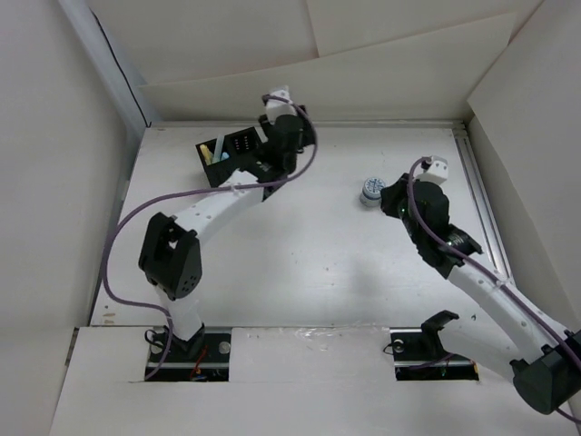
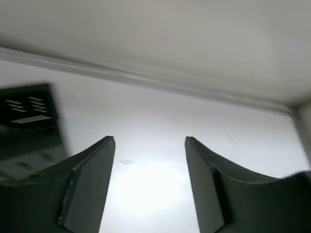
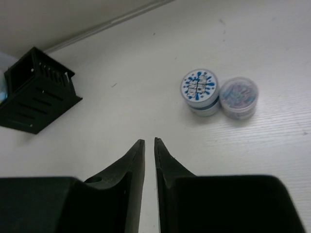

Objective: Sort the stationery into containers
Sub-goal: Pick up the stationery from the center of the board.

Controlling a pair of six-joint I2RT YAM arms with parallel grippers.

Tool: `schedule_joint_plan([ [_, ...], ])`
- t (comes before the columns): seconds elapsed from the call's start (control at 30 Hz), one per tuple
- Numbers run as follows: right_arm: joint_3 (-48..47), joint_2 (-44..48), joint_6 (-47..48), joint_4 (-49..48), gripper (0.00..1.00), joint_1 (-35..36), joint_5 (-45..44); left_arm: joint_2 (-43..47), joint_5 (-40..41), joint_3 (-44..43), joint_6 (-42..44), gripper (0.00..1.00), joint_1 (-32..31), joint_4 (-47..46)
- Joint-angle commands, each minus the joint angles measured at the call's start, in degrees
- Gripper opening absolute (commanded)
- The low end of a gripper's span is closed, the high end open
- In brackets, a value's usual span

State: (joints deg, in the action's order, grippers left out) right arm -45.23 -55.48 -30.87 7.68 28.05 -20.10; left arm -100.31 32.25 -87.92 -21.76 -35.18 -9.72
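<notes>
Hovering beside the box (image 1: 222,156), left gripper (image 2: 149,141) is parted and empty; sticks (image 1: 216,151) sit inside. Meanwhile right gripper (image 3: 149,141) is pinched closed on nothing, pointed just short of two tubs (image 3: 199,90) touching, well apart from the box, probably lining up a pick.

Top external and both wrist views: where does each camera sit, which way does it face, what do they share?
Top external: above and behind, looking down on the table; left arm and right arm show, bases nearest.
Left wrist: on the left arm, facing the far wall; open left gripper, organiser box at left.
Right wrist: on the right arm, angled down at the table; shut right gripper, two round tubs ahead.
Shared: all three show the box.
</notes>
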Motion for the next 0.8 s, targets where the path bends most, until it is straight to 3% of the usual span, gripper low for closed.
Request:
schedule_joint_plan([
  [0.0,-6.26,3.45,-1.73,8.39,0.22,-0.72,-11.34,-6.18,-12.79,-2.43,-2.49,0.57,-5.41,1.18],
  [0.03,-6.88,4.15,-1.73,9.18,0.33,-0.72,-12.15,-8.21,-14.74,-3.3,-2.5,0.59,-6.47,2.58],
  [0.07,-7.58,5.72,-1.73,9.71,0.51,-0.72,-12.68,-10.15,-16.93,-6.1,-2.5,0.61,-7.26,3.38],
  [0.17,-8.2,7.67,-1.12,9.72,0.78,-1.33,-12.69,-17.97,-20.38,-13.29,1.35,0.71,-11.48,7.32],
  [0.23,-8.82,8.2,-0.6,9.72,0.85,-1.94,-11.73,-22.09,-19.86,-16.57,3.03,0.76,-14.29,8.66],
  [0.37,-10.23,7.5,-0.59,10.25,0.93,-2.47,-10.49,-27.38,-20.91,-23.25,4.18,0.82,-15.8,10.94],
  [0.77,-8.56,8.11,0.46,8.31,0.94,-3.0,-6.71,-38.55,-20.83,-35.2,4.8,0.86,-16.33,16.21],
])
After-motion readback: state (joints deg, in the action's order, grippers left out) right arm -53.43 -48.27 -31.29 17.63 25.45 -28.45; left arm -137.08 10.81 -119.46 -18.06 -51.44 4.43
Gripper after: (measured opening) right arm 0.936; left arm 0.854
